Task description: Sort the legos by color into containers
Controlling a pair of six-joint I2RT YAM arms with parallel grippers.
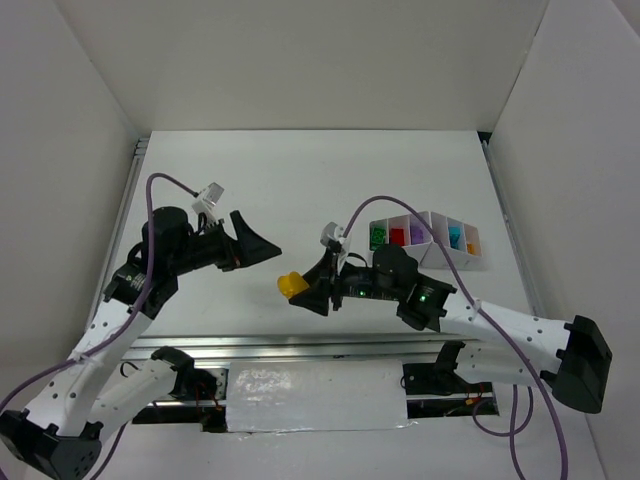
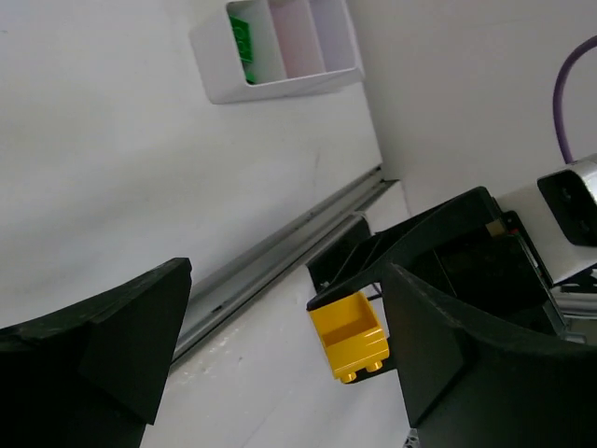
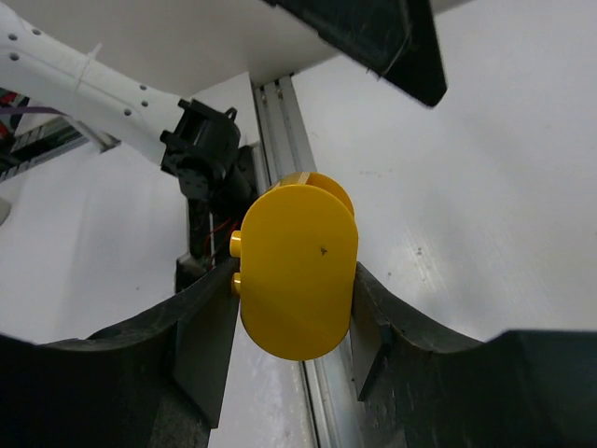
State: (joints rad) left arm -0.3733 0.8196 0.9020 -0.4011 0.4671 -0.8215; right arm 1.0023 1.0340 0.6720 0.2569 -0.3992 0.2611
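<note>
Left hand (image 1: 252, 243) hangs wide open and empty over the tabletop (image 1: 300, 170); at centre the right hand (image 1: 303, 290) is clamped on a yellow brick (image 1: 290, 285), seemingly lifted off the surface. Further right the white tray (image 1: 425, 218) already has colours in all five slots. This looks like the handover step: next comes the left hand closing on the brick, then a release by the right.

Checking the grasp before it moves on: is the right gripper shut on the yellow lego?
Shut on it: the right gripper has both fingers pressed against opposite sides of the yellow lego.
</note>
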